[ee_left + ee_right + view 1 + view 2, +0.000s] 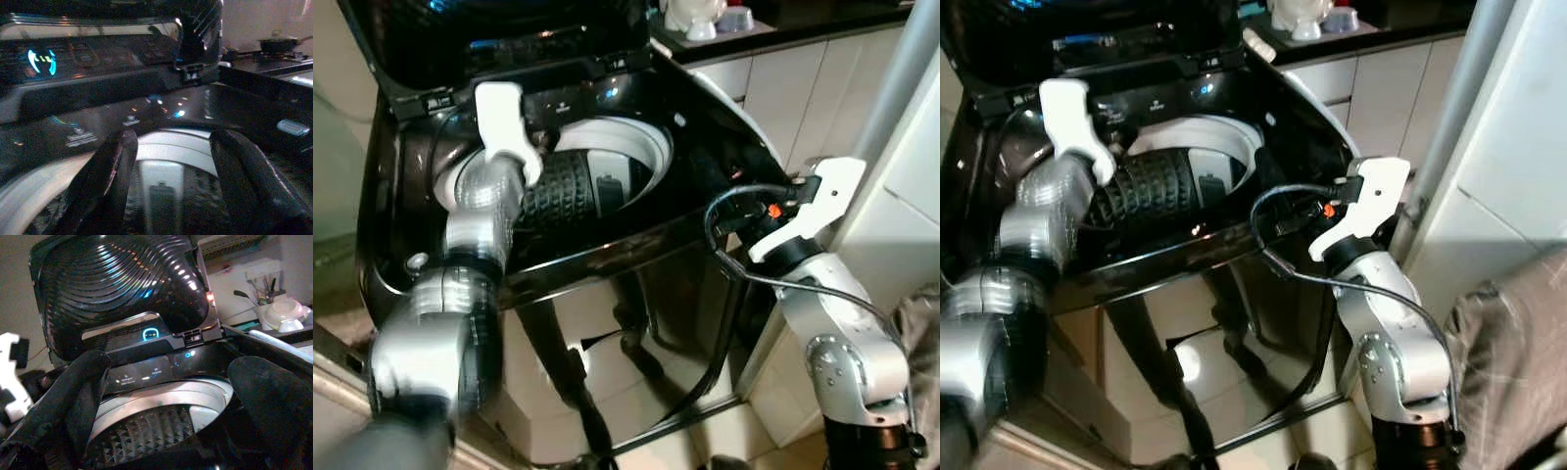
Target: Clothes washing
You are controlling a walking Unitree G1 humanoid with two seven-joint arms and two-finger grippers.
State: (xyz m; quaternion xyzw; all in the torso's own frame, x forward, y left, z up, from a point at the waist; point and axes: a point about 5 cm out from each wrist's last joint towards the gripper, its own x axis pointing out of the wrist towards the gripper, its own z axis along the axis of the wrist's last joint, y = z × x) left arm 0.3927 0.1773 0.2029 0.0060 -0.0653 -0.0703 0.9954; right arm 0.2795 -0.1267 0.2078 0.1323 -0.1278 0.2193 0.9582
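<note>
A black top-loading washing machine (pixel 607 255) stands before me with its ribbed lid (pixel 122 289) raised. Its white-rimmed drum (pixel 626 157) shows a dark patterned wall (pixel 146 431) inside. My left arm (pixel 494 186) reaches over the front edge to the drum mouth. The left gripper (pixel 171 186) hangs open just above the rim, with nothing between its fingers (pixel 105 181). My right arm (pixel 808 220) is at the machine's right front corner. The right gripper (pixel 166 406) is open and points across the drum toward the lid.
The control panel (pixel 41 61) glows blue at the back of the machine. A counter with white dishes (pixel 705 20) and white cabinets (pixel 803 88) stand to the right. Grey fabric (pixel 1518 352) hangs at the right edge. A black cable (pixel 724 245) loops off the right wrist.
</note>
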